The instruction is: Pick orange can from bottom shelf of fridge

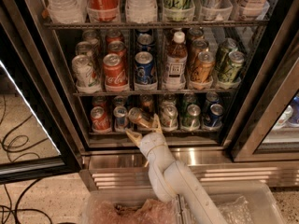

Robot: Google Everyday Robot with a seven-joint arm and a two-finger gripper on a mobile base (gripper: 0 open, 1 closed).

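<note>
White two-finger gripper [142,125] at the lowest metal rack [201,131] of the glass-doored black-framed fridge [262,80].
Its fingers are spread wide; the small orange-copper aluminium can [138,117] leans tilted between them at the rack's front, not visibly clamped.

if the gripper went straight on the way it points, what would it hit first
Most likely the small orange-copper aluminium can, tilted on the bottom shelf just ahead of the gripper; depth unclear.

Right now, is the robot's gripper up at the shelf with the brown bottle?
No, the gripper is down at the bottom shelf, right by the tilted orange can, below the rack holding the bottle.
</note>
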